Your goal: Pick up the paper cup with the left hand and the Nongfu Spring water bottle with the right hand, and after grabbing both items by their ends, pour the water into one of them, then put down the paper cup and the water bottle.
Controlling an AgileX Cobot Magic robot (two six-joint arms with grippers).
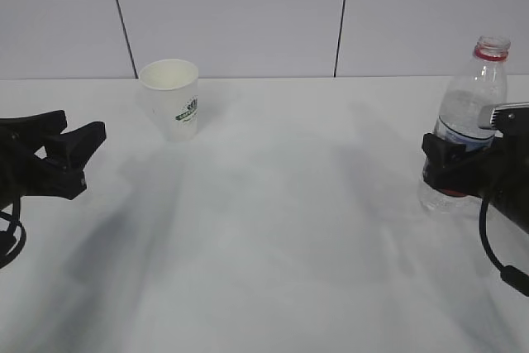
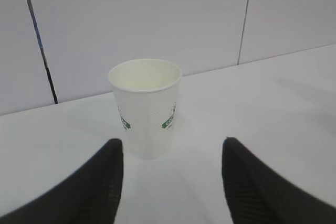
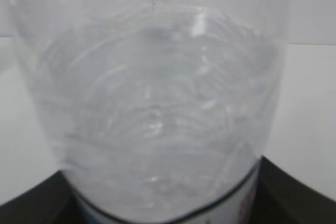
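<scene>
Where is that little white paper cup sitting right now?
The paper cup stands upright at the back left of the table, near the wall, just ahead of the left gripper and far from the bottle.

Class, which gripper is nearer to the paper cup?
Left. The left gripper sits open just short of the paper cup, not touching it; the right gripper is across the table, around the bottle.
</scene>
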